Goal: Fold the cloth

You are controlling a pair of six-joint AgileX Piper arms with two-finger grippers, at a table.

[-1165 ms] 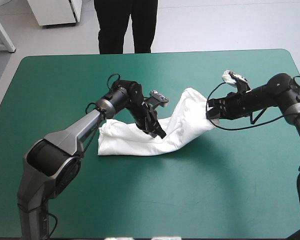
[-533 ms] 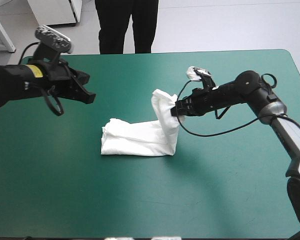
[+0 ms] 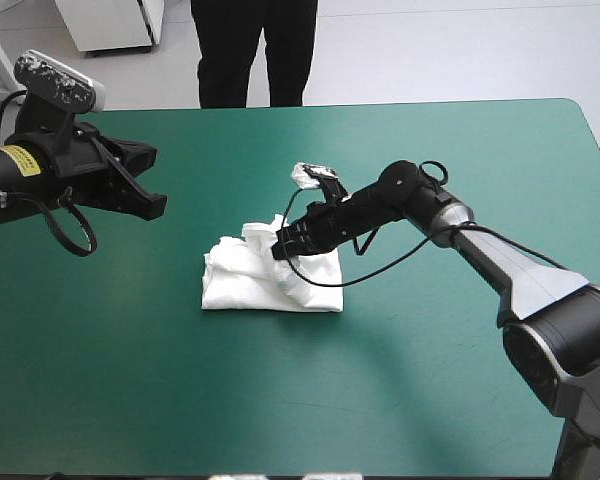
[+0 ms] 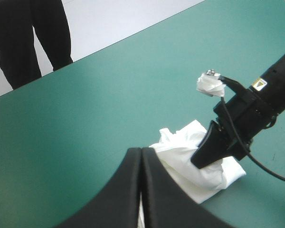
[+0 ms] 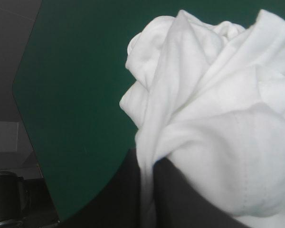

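**At mid-bench: right arm laid the held end over the bundle**

Near the middle of the bench, a little toward its left edge, the white T-shirt lay as a partly folded bundle. Its long axis ran roughly parallel to the near edge. The right end effector sat directly over the bundle's right half, clamped on a fold of the cloth. In the right wrist view the white sheet passed between the tips of that end effector and bulged ahead of them. The rest of the T-shirt therefore lay below and ahead of the right end effector, toward the left edge of the bench. By my reading, any next release or smoothing fell to the right arm, since it was already touching the cloth.

The left end effector hung raised near the left edge, well apart from the T-shirt. It was closed to a point with nothing in it, which its own wrist view confirmed. That view also showed the bundle ahead, with the other arm on it.

Compared with the earlier frames, the held end no longer stood up at the bundle's right end. It had been carried leftward and down over the lower layer, so the T-shirt read shorter and thicker. The left arm, earlier pressing on the cloth, had withdrawn toward the left edge.
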